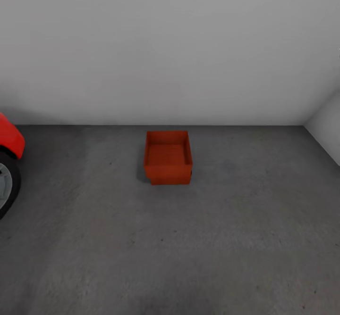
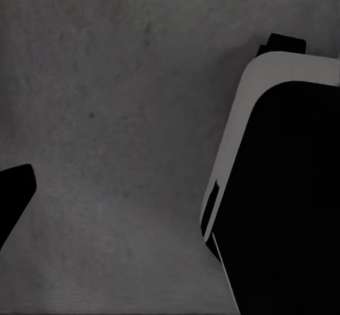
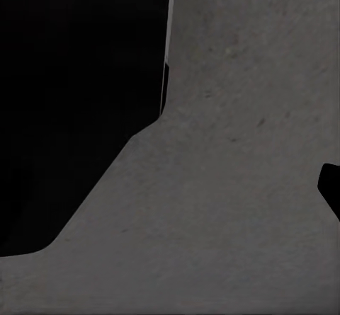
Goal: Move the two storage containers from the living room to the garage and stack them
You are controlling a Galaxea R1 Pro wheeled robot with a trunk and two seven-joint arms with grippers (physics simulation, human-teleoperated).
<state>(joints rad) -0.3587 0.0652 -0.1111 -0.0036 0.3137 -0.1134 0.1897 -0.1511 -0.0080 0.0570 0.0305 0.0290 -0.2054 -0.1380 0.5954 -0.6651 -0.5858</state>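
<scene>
Head view: two red-orange rectangular storage containers (image 1: pixel 168 157) sit stacked on the dark grey mottled concrete floor (image 1: pixel 189 249) near the white wall (image 1: pixel 170 46), beside a red car (image 1: pixel 9 140). The stacking looks complete. Wrist views: concrete and dark robot bodywork; finger state cannot be told.
</scene>
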